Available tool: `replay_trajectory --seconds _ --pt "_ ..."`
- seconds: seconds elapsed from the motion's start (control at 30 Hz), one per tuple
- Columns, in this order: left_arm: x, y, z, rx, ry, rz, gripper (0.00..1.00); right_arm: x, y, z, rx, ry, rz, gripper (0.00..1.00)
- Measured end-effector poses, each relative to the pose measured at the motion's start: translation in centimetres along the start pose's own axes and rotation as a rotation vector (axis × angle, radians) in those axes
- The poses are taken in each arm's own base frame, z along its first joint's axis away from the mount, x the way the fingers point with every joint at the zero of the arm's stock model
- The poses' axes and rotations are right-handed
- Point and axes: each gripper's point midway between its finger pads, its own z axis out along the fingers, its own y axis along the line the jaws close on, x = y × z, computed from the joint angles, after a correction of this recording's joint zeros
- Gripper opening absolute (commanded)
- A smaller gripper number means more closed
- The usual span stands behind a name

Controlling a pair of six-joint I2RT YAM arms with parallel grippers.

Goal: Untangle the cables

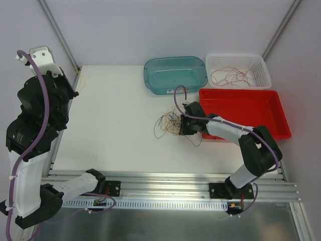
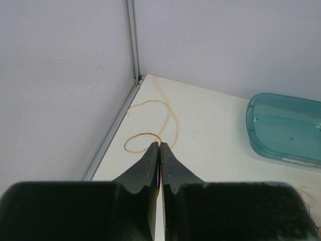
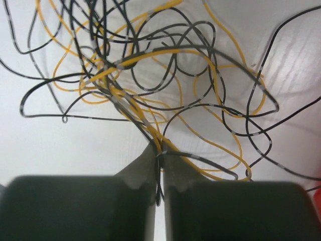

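A tangle of thin dark and yellow-orange cables lies on the white table near its middle. My right gripper sits at the tangle's right edge. In the right wrist view it is shut on dark and yellow strands of the cables, which fan out ahead of it. My left gripper is at the table's far left corner. In the left wrist view it is shut on a single yellow cable that loops in the air just beyond the fingertips.
A teal bin stands at the back and also shows in the left wrist view. A white basket holds red-brown cables. A red tray lies right of the tangle. Frame posts and walls enclose the far left corner.
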Motion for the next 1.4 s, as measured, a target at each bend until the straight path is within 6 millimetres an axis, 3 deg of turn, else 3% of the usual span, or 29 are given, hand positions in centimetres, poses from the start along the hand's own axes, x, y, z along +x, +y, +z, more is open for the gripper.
replay_trajectory --seconds 0.07,0.17,0.27,0.47,0.63,0.87,1.03,1.4 --pt "0.1 -0.3 0.1 0.013 0.004 0.014 0.04 0.0 0.6 -0.4 -0.027 0.001 -0.004 0.25" --pt "1.1 -1.6 0.3 0.075 0.028 0.036 0.04 0.1 1.5 -1.5 -0.060 0.010 -0.031 0.50" --pt "3.7 -3.4 0.8 0.148 0.089 0.079 0.04 -0.7 3.3 -3.5 -0.100 -0.002 -0.086 0.57" --pt "10.4 -7.6 1.5 0.312 0.260 0.153 0.03 -3.8 8.1 -10.1 -0.236 -0.139 -0.225 0.63" --pt "15.8 -12.1 0.0 0.560 0.426 0.170 0.01 -4.6 11.2 -15.9 -0.394 -0.250 -0.320 0.66" --pt "21.0 -16.7 -3.8 0.883 0.602 0.156 0.01 -4.7 14.9 -19.0 -0.580 -0.320 -0.393 0.70" --pt "22.0 -18.8 -6.5 1.076 0.648 0.124 0.01 -5.0 17.2 -20.3 -0.697 -0.355 -0.433 0.73" --pt "20.1 -21.2 -9.8 1.318 0.605 0.076 0.00 -3.4 22.4 -20.8 -0.906 -0.300 -0.547 0.74"
